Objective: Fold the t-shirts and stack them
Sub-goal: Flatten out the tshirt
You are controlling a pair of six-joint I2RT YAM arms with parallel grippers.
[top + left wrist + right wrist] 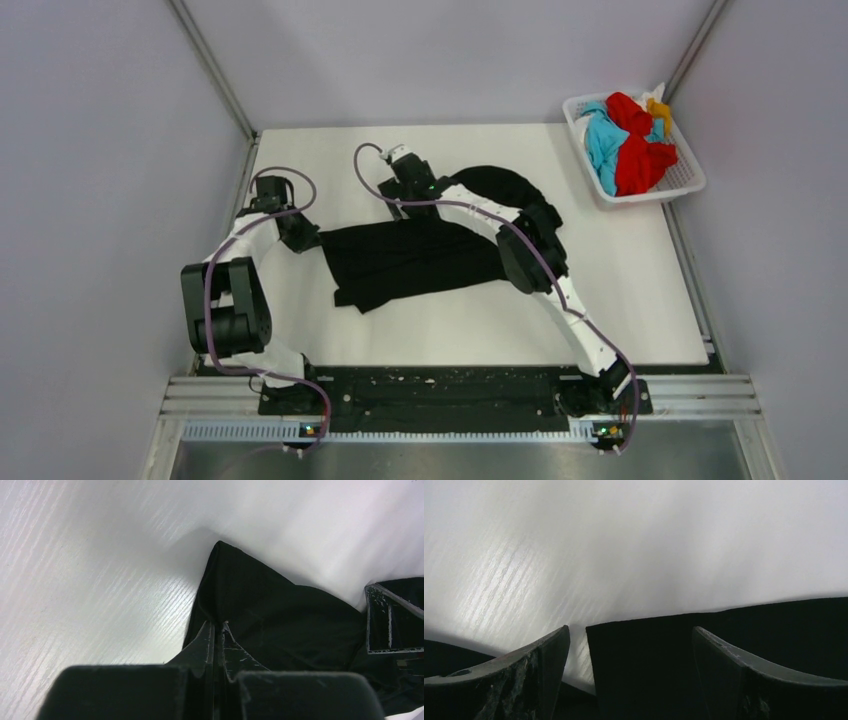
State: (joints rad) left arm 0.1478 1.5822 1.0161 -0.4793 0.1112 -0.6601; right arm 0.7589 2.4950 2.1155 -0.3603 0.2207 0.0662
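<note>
Lying on the counter (620, 290): black t-shirt (415, 262), spread out near the middle, with a rounded part reaching back and to the right under the right arm (520, 240)
Left hand (216, 626): at the shirt's back left corner, its fingers pressed together on a pinch of black cloth; the cloth rises in a peak to the tips
Right hand (631, 629): low over the shirt's back edge, its fingers wide apart and gripping nothing; a straight edge of black cloth lies between them, with bare counter beyond
Basket (690, 182): white lattice, at the back right corner of the counter, well apart from the black shirt
Inside the basket: red t-shirt (640, 160), turquoise-blue t-shirt (603, 140) on its left and a bit of orange-yellow t-shirt (658, 106) at the back, all crumpled together
</note>
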